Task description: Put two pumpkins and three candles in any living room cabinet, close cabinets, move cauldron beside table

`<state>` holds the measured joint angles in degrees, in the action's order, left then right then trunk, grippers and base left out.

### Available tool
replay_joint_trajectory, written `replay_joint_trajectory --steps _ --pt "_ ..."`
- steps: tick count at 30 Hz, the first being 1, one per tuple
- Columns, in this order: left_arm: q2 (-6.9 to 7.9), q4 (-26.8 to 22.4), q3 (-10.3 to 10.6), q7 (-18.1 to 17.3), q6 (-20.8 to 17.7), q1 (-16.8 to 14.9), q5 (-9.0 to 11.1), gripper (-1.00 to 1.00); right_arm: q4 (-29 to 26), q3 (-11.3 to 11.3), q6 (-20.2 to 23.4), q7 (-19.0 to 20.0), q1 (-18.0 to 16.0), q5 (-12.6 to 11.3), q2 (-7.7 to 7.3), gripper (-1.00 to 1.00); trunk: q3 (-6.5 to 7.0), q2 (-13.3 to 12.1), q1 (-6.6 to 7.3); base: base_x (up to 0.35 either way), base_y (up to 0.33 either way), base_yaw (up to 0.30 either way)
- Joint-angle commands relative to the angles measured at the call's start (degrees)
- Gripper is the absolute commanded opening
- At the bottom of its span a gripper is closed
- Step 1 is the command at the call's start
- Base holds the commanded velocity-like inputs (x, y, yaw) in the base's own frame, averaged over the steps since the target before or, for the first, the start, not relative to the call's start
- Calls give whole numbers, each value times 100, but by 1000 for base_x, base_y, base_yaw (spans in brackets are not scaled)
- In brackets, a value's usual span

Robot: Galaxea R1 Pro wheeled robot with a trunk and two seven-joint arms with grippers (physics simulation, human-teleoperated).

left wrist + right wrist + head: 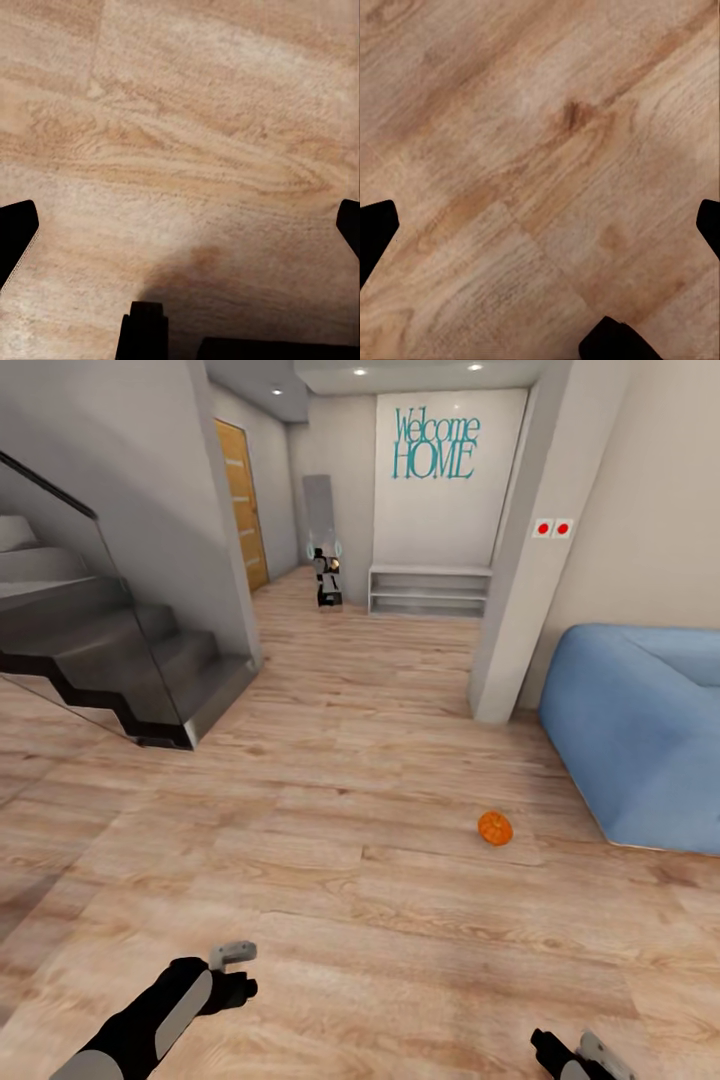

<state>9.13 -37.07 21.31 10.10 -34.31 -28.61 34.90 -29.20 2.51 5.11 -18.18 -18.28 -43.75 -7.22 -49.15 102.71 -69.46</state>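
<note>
Pumpkin (pixel 495 828) ahead; claws (pixel 232 972) lowered, spread.

A light wood plank floor (pixel 330 840) runs through an open hallway. A dark grey staircase (pixel 100 660) with a glass side panel rises on the left, and past it stands a wooden door (pixel 243 500). On the far white wall (pixel 450 510), teal lettering (pixel 435 445) reads "Welcome HOME" above a low grey shelf unit (pixel 430 590). A tall mirror (pixel 318 510) leans beside it. Recessed ceiling lights (pixel 360 371) glow overhead. A blue sofa (pixel 640 740) sits on the right, near a pillar with two red switches (pixel 552 528).
</note>
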Motion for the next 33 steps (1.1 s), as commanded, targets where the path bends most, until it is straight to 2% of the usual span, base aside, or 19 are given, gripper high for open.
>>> replay_joint_trajectory --steps 1,5,9,12,22,33 --pt "9 -8 35 52 7 -4 62 100 -16 -5 30 -27 0 -21 2 100 -5 2 -3 350 0 0" --pt "5 113 26 114 266 -4 81 100 -13 -54 50 -63 0 -13 9 100 -5 2 -3 350 0 0" --pt "30 219 3 539 333 -4 78 100 -9 -72 65 -59 0 -4 13 100 -5 2 -3 350 0 0" --pt "6 231 -2 654 343 -4 75 100 -7 -75 65 -57 0 -2 8 100 -5 2 -3 350 0 0" --pt "2 236 6 696 423 -4 70 100 -14 -65 42 -40 0 0 12 100 -6 2 -3 350 0 -8" --pt "3 236 27 695 428 -4 66 100 -15 -42 34 -45 0 -14 13 100 -26 2 -3 350 0 -238"
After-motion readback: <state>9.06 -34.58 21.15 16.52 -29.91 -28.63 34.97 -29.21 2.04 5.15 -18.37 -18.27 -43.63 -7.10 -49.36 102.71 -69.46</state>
